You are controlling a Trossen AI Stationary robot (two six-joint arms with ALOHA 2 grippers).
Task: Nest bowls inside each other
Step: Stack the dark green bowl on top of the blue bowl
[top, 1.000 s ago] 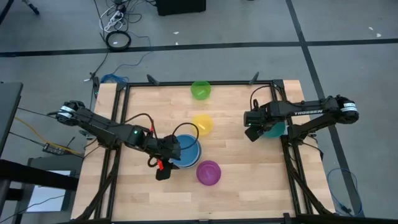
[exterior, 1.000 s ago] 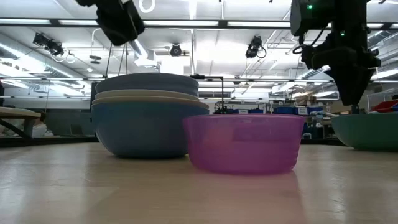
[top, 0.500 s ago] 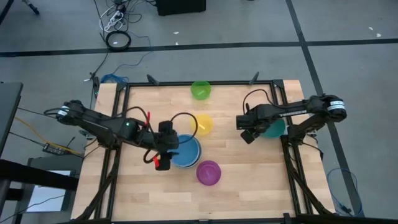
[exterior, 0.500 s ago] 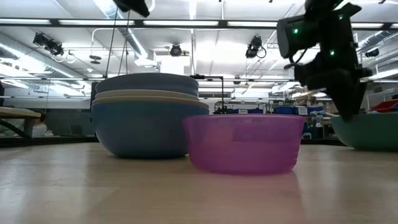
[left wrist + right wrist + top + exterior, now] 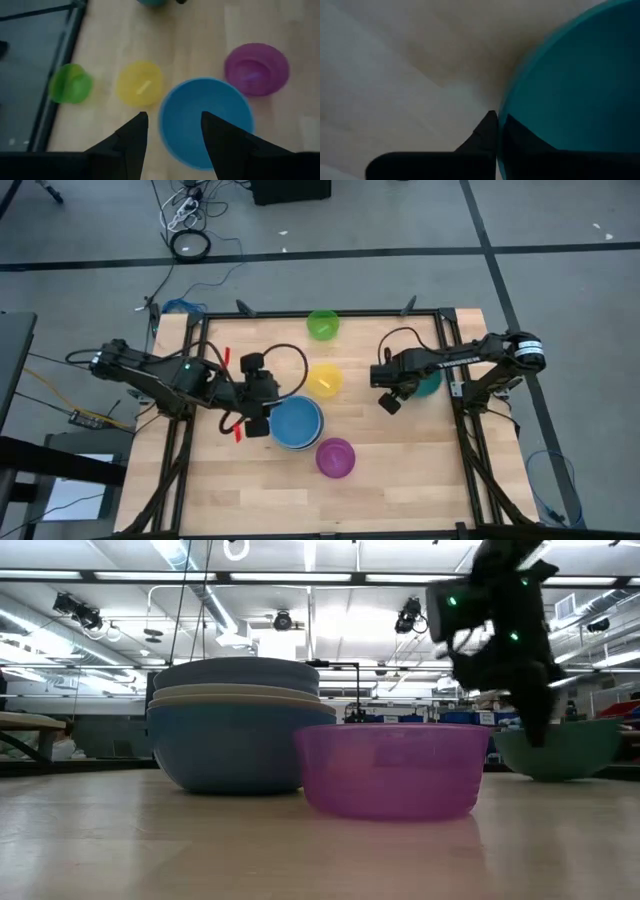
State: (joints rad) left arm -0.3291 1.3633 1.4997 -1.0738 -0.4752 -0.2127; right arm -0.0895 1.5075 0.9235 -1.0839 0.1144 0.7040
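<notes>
Our right hand (image 5: 392,392) pinches the rim of the teal bowl (image 5: 430,383) near the tabletop's (image 5: 400,480) right edge, ready to carry it to the blue stack (image 5: 297,423); our left hand (image 5: 256,412), fingers apart, hovers beside that stack

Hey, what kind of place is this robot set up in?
Probably a robotics lab or workshop: a framed wooden table on grey concrete floor, loose cables, and ceiling-hung cameras over cluttered benches behind.
</notes>
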